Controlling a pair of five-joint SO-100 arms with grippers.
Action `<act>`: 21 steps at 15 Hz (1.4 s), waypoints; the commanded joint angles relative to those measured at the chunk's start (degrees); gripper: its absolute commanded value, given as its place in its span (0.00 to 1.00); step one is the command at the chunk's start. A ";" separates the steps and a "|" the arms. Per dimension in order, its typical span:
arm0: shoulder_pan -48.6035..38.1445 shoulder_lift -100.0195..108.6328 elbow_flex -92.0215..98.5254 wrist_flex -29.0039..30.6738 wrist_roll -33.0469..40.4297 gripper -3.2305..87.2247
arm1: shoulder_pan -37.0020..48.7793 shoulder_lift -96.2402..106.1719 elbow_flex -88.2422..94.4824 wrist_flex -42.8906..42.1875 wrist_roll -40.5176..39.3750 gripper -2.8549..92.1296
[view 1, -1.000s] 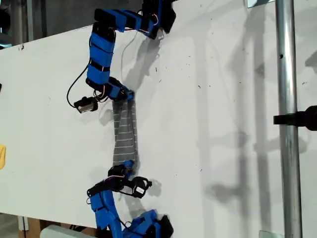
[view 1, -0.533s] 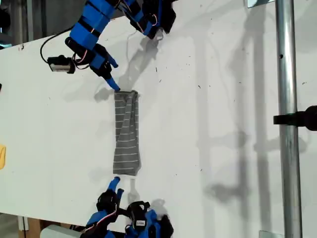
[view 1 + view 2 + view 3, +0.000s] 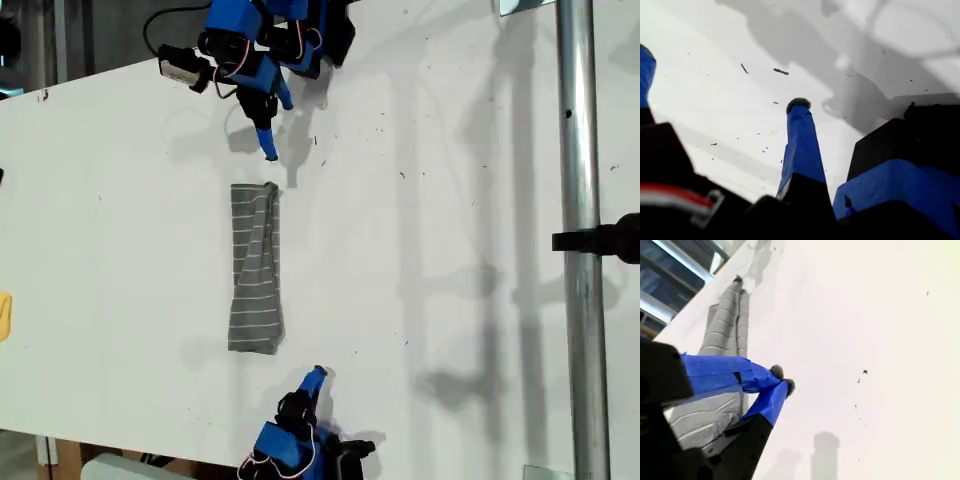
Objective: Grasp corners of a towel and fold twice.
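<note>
Fingertips (image 3: 785, 386) of my second gripper (image 3: 782, 380) pinched together, nothing clamped between. Raised off the white table (image 3: 880, 340), carrying nothing. Just beyond and to one side of that closed tip: the towel (image 3: 722, 325), grey with thin white stripes, folded into a long narrow strip, flat on the table. No contact with the cloth. Nearest corner (image 3: 274, 348) of the strip close to my second gripper (image 3: 316, 376), apart from it. Strip running lengthwise away from that gripper, far end bunched in a small ridge (image 3: 271, 190).

Past the far end of the towel (image 3: 255, 270): my first gripper (image 3: 272, 125), tip pointing back toward the strip, clear of it with bare table between. Jaws spread wide in the first wrist view, one blue finger (image 3: 801, 145) mid-frame, the other at the frame edge; my first gripper (image 3: 722, 80) holding nothing. Only speckled white table (image 3: 740, 125) and shadows ahead of those jaws, no cloth in that view.

Well off to the side of both grippers, on the exterior view's right: a metal pole (image 3: 580, 200) crossing over the table (image 3: 450, 250), with a black clamp (image 3: 610, 238) on it.
</note>
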 commanded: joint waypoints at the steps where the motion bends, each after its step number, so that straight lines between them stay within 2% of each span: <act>1: 1.76 3.16 4.66 -0.70 -1.85 0.01 | 3.52 -1.67 -0.62 -1.58 -2.11 0.55; 2: 2.37 3.16 6.68 -1.32 -3.16 0.01 | 5.98 -5.89 -1.23 -4.04 -4.83 0.56; 5: 2.29 3.16 7.29 -0.44 -3.96 0.01 | 14.68 -27.69 -6.59 -19.86 -14.15 0.57; 7: 2.81 3.16 7.29 0.09 -4.83 0.01 | 15.56 -40.87 -14.33 -26.89 -15.56 0.57; 11: 3.16 3.16 7.21 0.26 -5.01 0.01 | 12.57 -68.55 -36.74 -30.67 -15.64 0.57; 12: 3.34 3.16 7.21 0.26 -5.01 0.01 | 10.81 -74.18 -42.80 -30.76 -15.21 0.55; 13: 3.34 3.16 7.12 0.35 -5.01 0.01 | 8.79 -79.01 -49.13 -30.41 -15.21 0.46; 14: 3.25 3.16 7.03 0.44 -4.75 0.01 | 7.21 -83.50 -55.63 -29.18 -15.29 0.33; 15: 3.08 3.16 6.86 0.53 -4.48 0.01 | 6.59 -86.75 -60.82 -26.89 -14.33 0.09; 17: 3.34 3.16 6.77 0.62 -4.48 0.01 | 7.82 -82.27 -59.68 -23.82 -16.08 0.03; 19: 3.69 3.16 6.68 0.70 -4.66 0.01 | 10.99 -57.66 -42.01 -16.44 -16.08 0.03; 21: 3.69 3.16 6.59 0.53 -4.13 0.01 | 13.71 -25.49 -28.65 0.18 -15.64 0.03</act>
